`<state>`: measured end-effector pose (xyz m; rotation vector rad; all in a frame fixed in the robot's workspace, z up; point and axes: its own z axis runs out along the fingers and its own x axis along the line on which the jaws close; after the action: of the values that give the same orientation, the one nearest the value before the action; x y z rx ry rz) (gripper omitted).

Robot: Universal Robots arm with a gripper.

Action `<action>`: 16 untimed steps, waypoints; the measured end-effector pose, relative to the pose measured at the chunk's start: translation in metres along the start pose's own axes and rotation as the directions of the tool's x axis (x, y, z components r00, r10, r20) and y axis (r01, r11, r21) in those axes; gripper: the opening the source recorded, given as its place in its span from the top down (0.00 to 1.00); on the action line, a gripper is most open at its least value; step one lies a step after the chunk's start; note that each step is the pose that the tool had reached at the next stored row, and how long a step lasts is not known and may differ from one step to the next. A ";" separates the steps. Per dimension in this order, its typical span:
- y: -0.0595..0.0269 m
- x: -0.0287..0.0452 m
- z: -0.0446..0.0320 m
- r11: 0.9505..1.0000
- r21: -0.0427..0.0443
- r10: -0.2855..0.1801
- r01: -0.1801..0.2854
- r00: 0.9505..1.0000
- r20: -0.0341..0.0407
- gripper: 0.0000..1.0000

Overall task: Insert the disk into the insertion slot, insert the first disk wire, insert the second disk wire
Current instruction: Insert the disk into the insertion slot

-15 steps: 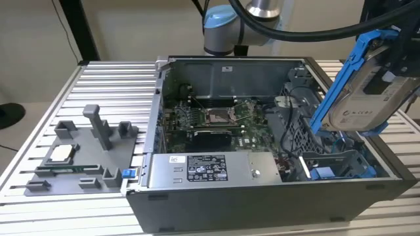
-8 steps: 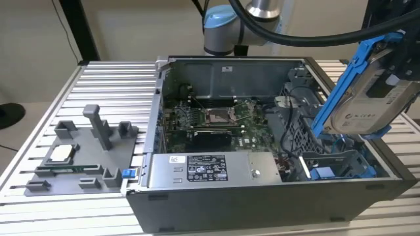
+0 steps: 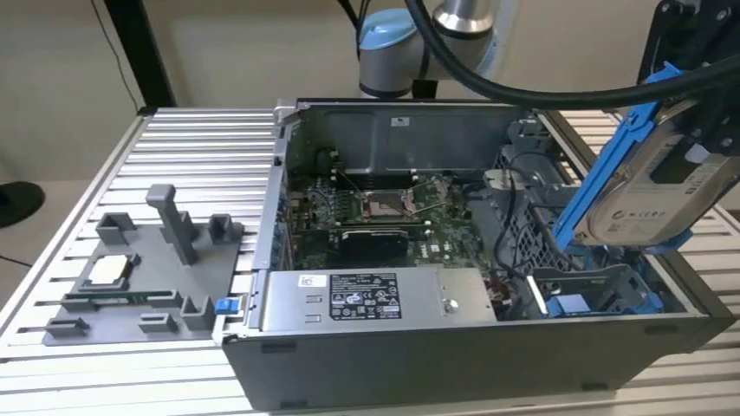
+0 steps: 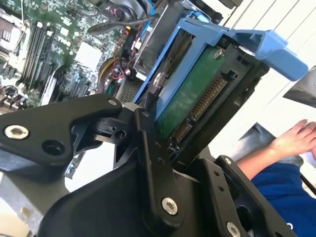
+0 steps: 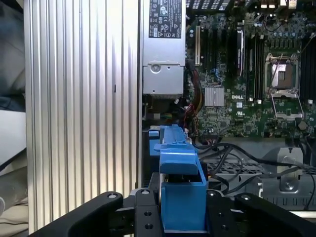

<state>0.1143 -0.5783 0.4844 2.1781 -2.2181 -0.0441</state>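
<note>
In the exterior view my gripper (image 3: 684, 147) hangs at the upper right, shut on the disk (image 3: 647, 208), a silver drive with a white label in a blue carrier frame (image 3: 601, 165). The disk is tilted steeply on edge, above the insertion slot (image 3: 601, 290), a grey bay with blue fittings in the case's near right corner. The second wrist view shows the disk's green circuit board (image 4: 190, 98) clamped by black fingers (image 4: 148, 143). The first wrist view shows the carrier (image 5: 180, 192) between them. Black cables (image 3: 509, 225) lie loose beside the bay; I cannot tell which are the disk wires.
The open case holds the motherboard (image 3: 382, 217) and a labelled power supply box (image 3: 370, 299) along its front wall. A grey fixture (image 3: 139, 277) with small parts stands on the ribbed table at the exterior view's left. A person's hand (image 4: 296, 136) and blue sleeve (image 4: 281, 182) are close by.
</note>
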 end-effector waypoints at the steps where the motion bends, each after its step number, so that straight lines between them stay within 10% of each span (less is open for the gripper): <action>1: -0.0010 0.0000 0.0018 1.000 0.000 0.000 0.000 1.000 0.000 1.00; 16: -0.0046 -0.0001 0.0167 1.000 -0.001 0.000 0.000 1.000 0.000 1.00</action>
<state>0.1182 -0.5783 0.4675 2.1774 -2.2173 -0.0455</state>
